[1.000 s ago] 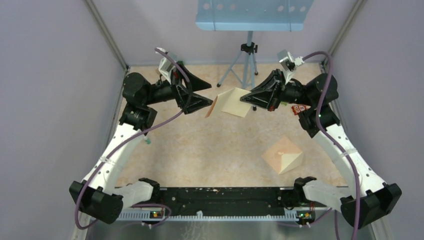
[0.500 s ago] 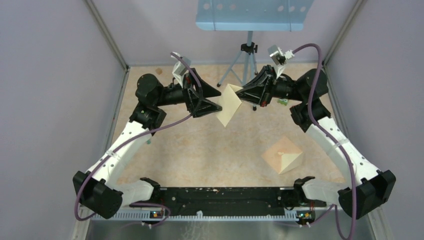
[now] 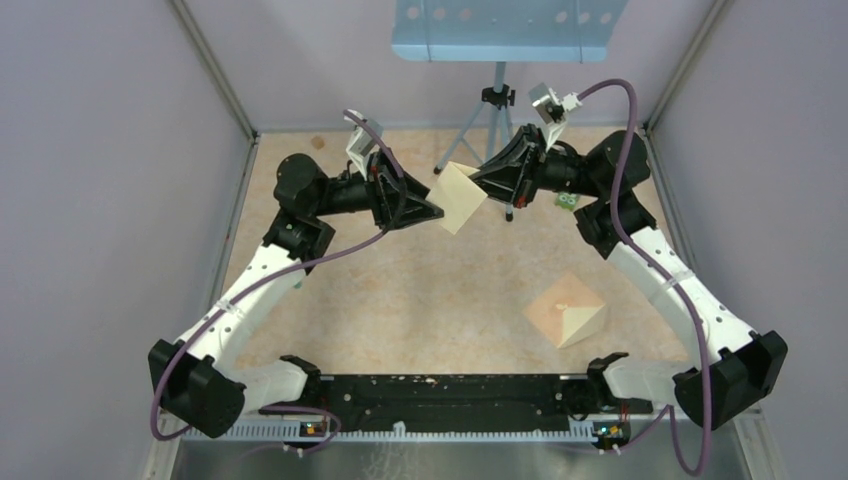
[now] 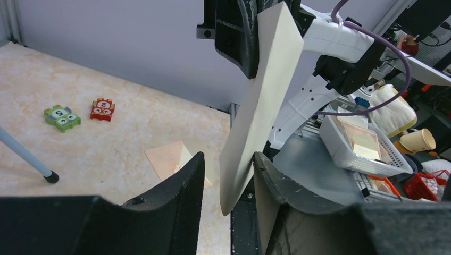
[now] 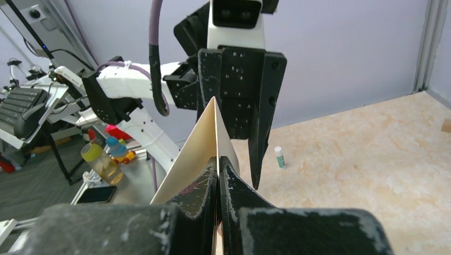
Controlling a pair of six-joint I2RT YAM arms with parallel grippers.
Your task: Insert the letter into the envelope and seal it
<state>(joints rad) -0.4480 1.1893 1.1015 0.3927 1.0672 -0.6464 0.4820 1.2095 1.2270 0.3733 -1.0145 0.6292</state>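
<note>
1. The white-and-black left arm is reaching further in over the speckled beige table [image 3: 400, 290] than a second ago. Its elbow is bent and its wrist is meeting the right arm in mid-air near the far wall.
2. The matching right arm is holding its forearm raised, wrist pointing toward the left arm.
3. The small pale cream-ivory folded paper letter [image 3: 460, 197] is hanging between them above the table, now tilted steeper than before. A handover or regrasp seems to be under way.
4. The pinkish-tan kraft paper envelope [image 3: 565, 312] is lying on the table, well apart, not yet filled.
5. The left gripper [image 4: 227, 164] is narrowing from wide and straddling the letter's lower edge, with a gap showing, so it is not yet pinching.
6. The right gripper [image 5: 218, 159] is pinching the letter's opposite edge, jaws fully closed on it.
</note>
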